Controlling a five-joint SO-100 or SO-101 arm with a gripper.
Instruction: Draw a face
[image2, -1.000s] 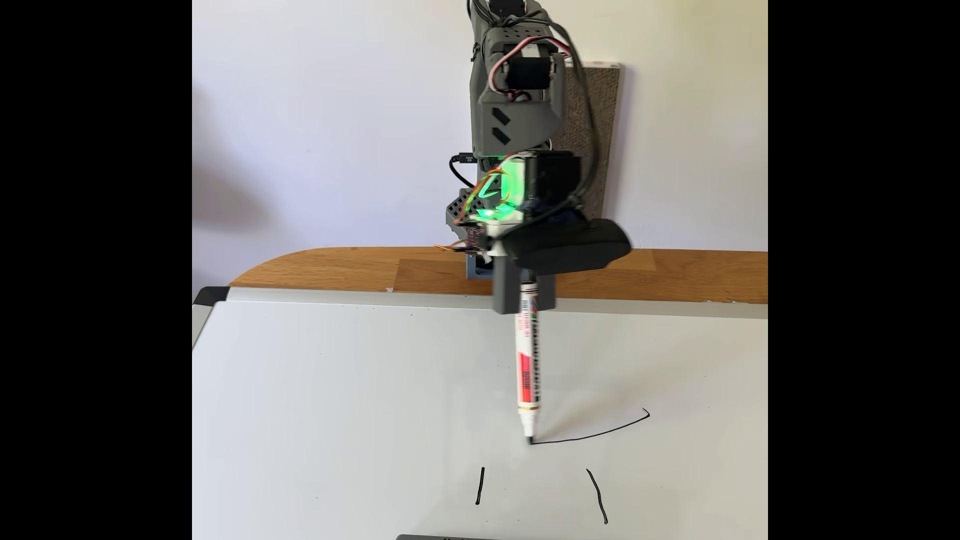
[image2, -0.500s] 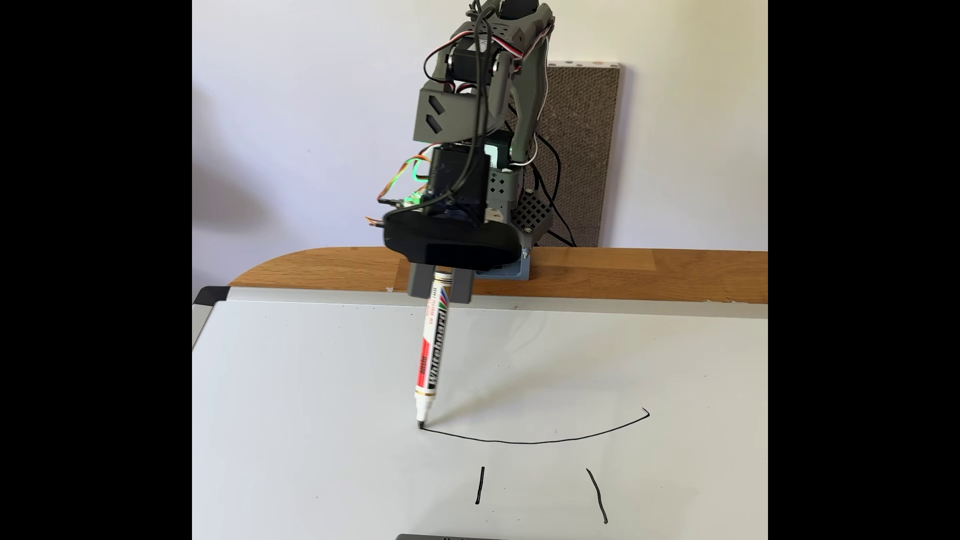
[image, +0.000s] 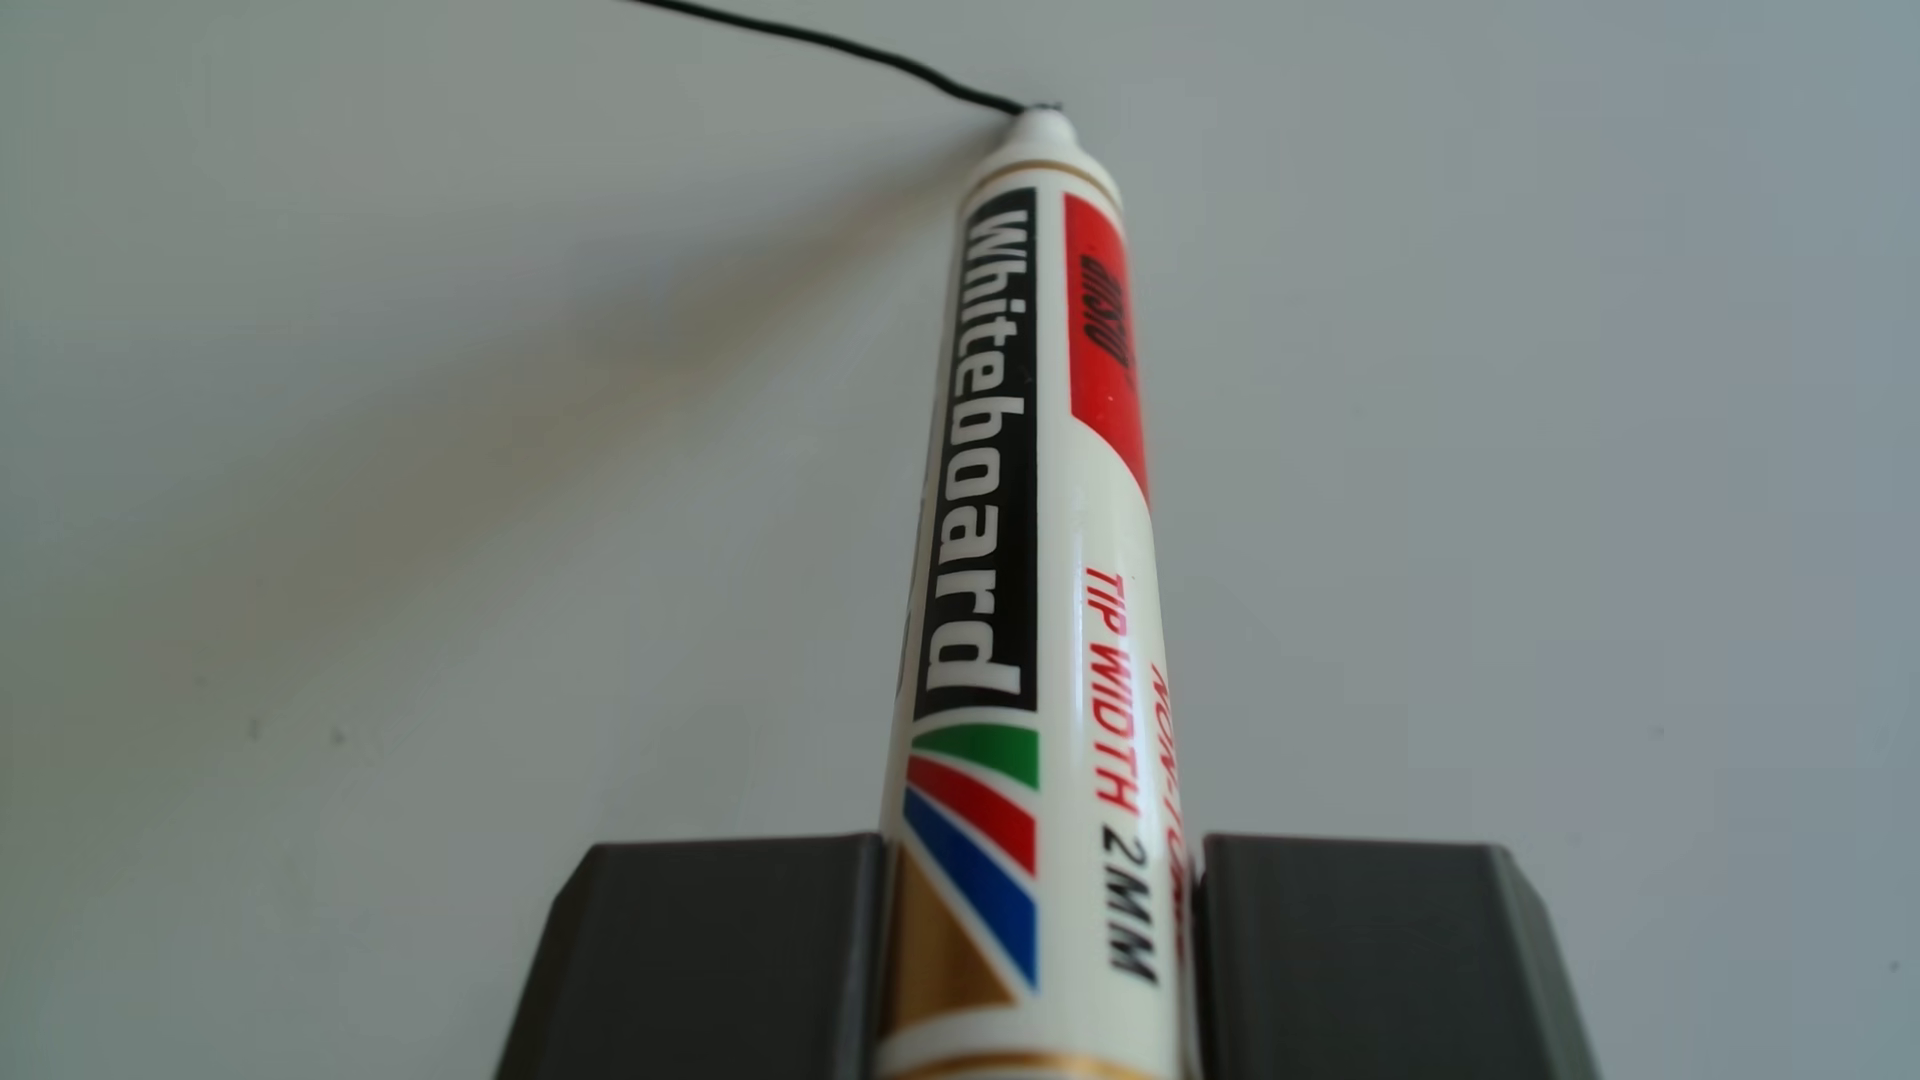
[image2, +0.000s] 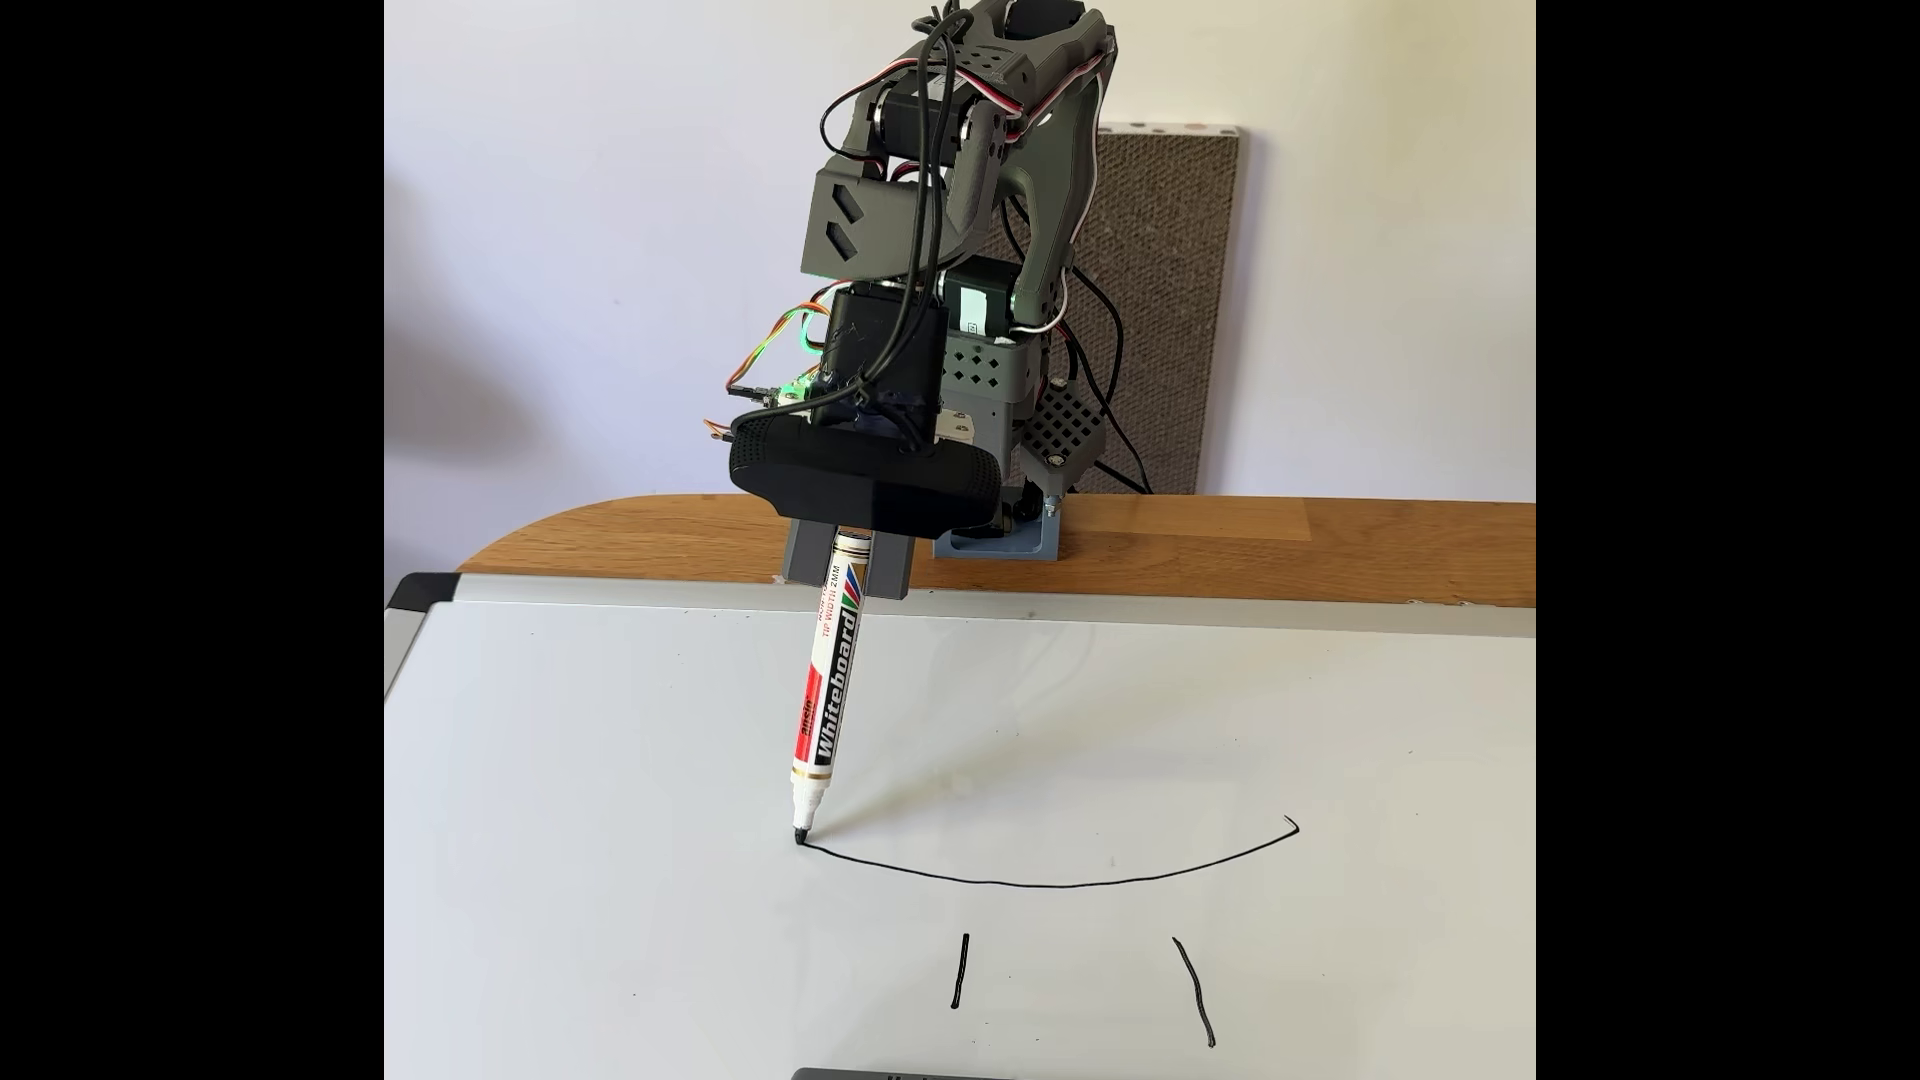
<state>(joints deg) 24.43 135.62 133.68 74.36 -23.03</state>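
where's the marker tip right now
In the fixed view the marker tip touches the whiteboard at the left end of the curved line, up and left of the two short strokes.

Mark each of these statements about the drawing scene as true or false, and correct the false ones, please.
1. The gripper is shut on the marker. True.
2. The marker's tip is lifted clear of the whiteboard. False: in the fixed view the tip touches the board at the left end of the curved line.
3. Two short strokes lie nearer the camera than the curved line. True.
4. The marker's cap is on. False: the tip is bare and black.
5. The marker's label reads "Permanent". False: it reads "Whiteboard".
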